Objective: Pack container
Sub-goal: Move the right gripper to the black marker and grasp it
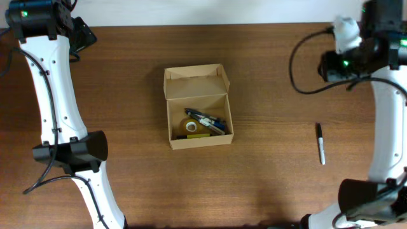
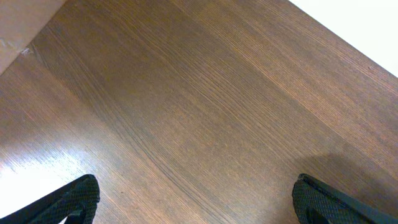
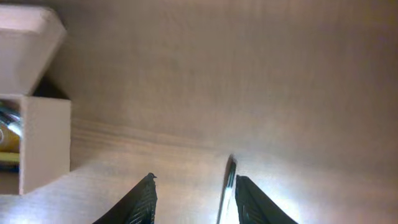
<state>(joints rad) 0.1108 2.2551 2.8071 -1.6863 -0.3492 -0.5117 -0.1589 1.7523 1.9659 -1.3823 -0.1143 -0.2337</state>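
Observation:
The container (image 1: 198,105) is a small tan cardboard box at the table's middle, with its flap lid (image 1: 196,81) standing open at the far side. Inside lie a tape roll (image 1: 191,126), pens (image 1: 208,119) and something yellow. A black marker (image 1: 320,143) lies on the table to the right of the box. My right gripper (image 3: 194,200) is open and hangs above the table. The marker (image 3: 227,186) shows between its fingers, close to the right one, and the container's corner (image 3: 43,140) is at the left edge. My left gripper (image 2: 196,199) is wide open and empty over bare wood.
The left arm (image 1: 54,95) runs along the left side and the right arm (image 1: 385,108) along the right side. The table's far edge (image 2: 348,43) shows in the left wrist view. A pale tan surface (image 2: 18,25) fills that view's top left corner.

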